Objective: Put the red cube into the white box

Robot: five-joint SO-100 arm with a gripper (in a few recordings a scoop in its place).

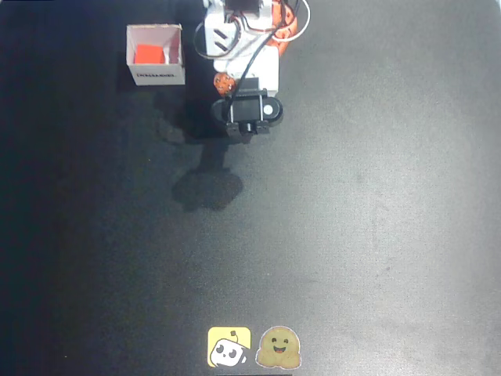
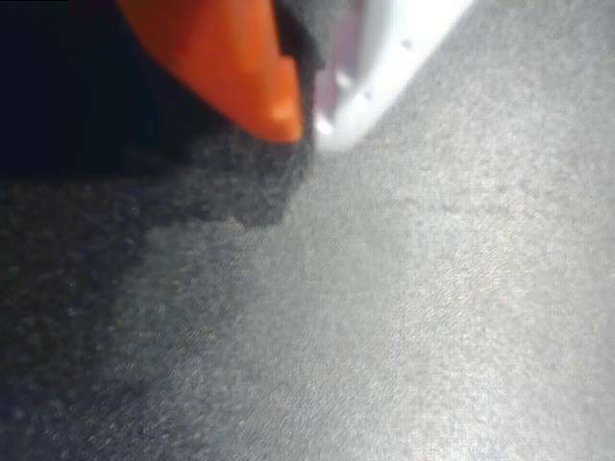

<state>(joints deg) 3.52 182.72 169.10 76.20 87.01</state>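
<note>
Red cube inside white box, upper left of dark worktop in overhead view. End effector narrow, tips together, holding nothing.

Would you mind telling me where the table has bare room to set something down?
In the overhead view, the table is bare across its middle and whole right side, and on the left below the white box. It is crowded at the top, where the box with the red cube stands beside the arm, and around the two stickers at the bottom edge.
</note>
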